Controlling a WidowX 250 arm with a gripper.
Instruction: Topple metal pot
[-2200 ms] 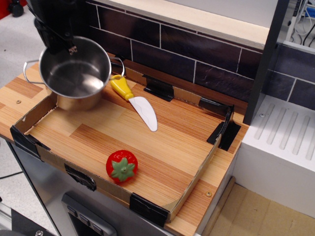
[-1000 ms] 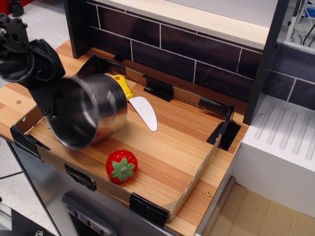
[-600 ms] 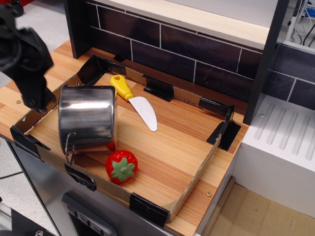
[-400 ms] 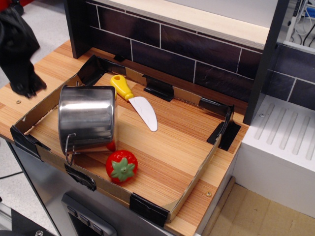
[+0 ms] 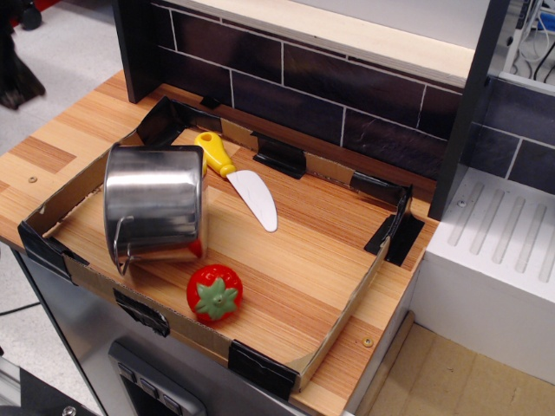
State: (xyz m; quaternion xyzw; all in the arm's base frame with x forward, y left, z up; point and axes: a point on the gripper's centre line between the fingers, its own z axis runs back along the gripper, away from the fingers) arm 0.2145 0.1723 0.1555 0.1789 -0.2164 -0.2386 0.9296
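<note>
The shiny metal pot (image 5: 154,202) lies on its side at the left of the cardboard-edged wooden tray (image 5: 295,269), its bottom facing right, its mouth toward the tray's front-left edge. One thin wire loop handle (image 5: 121,245) shows at its rim. A red toy strawberry (image 5: 214,292) sits just in front of the pot's bottom end, close to it. My gripper (image 5: 16,80) is a dark shape at the far upper left edge, well away from the pot; its fingers are cut off by the frame.
A toy knife with a yellow handle (image 5: 236,176) lies behind the pot. A dark tiled back wall (image 5: 329,87) runs behind the tray. A white drainer surface (image 5: 503,251) stands at the right. A dark post (image 5: 468,104) rises beside it.
The pot, upright and held at the back left, was swung forward, tipped and let go; it now lies on its side. My gripper has withdrawn up and to the left.
</note>
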